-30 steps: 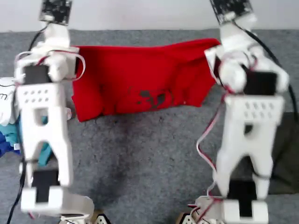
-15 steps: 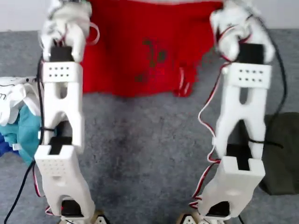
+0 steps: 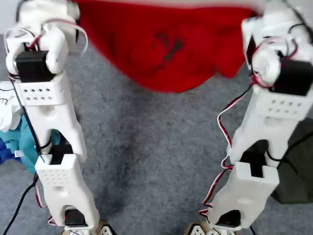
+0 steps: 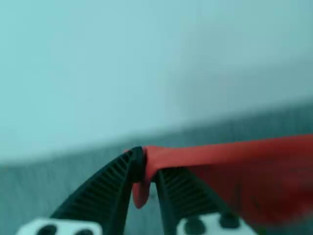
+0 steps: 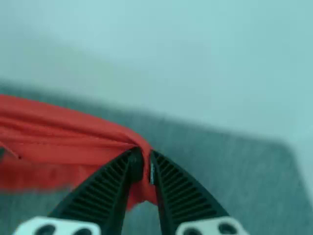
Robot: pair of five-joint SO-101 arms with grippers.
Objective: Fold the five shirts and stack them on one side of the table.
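Hanging shirt: the red shirt is spreading between the two arms at 12 o'clock in the high view. Its lower edge is sagging in a curve above the table, and a dark print is showing near its middle. Whether that edge is touching the grey surface I cannot tell.
Left gripper: its black jaws are clamping nearly closed on one corner of the shirt. A small red fold is poking out between them, and the fabric is stretching away toward the other arm.
Right gripper: its jaws are pinching tight on the opposite corner, with the red hem running off from the tips.
Left arm: it is spanning from 7 o'clock to 11 o'clock in the high view.
Right arm: it is spanning from 5 o'clock to 1 o'clock.
Pile: white, teal and blue clothes are lying at 9 o'clock, just beside the left arm.
Dark cloth: it is lying at 4 o'clock, partly behind the right arm.
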